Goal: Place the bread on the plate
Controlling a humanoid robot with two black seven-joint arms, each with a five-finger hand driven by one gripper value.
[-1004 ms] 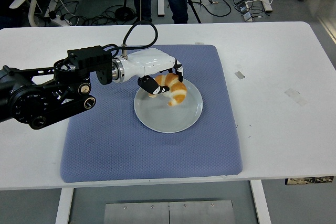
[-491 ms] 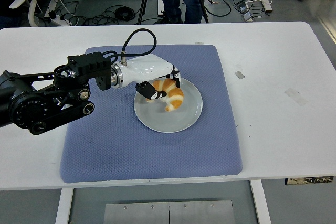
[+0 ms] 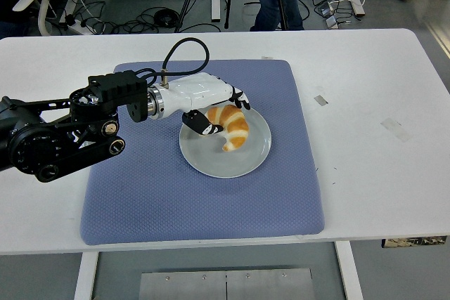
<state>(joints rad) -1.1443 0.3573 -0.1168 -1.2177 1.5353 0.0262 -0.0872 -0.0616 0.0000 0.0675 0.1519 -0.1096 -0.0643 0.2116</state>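
White table (image 3: 365, 173), blue mat (image 3: 140, 194): croissant (image 3: 230, 126) lies on the plate (image 3: 211, 163), left hand (image 3: 218, 107) fingers spread, apparently gripping nothing.

The bread (image 3: 229, 126) is a golden-orange croissant with paler cream bands across its curve. It lies on a plain grey plate (image 3: 241, 163). Beneath the plate is a slate-blue mat (image 3: 162, 194) with a fine dotted weave. The tabletop (image 3: 373, 89) is white, with small grey tape marks at the right of the frame. The left hand (image 3: 211, 108) has a glossy white shell and black fingertips, on a matte black arm (image 3: 56, 138).
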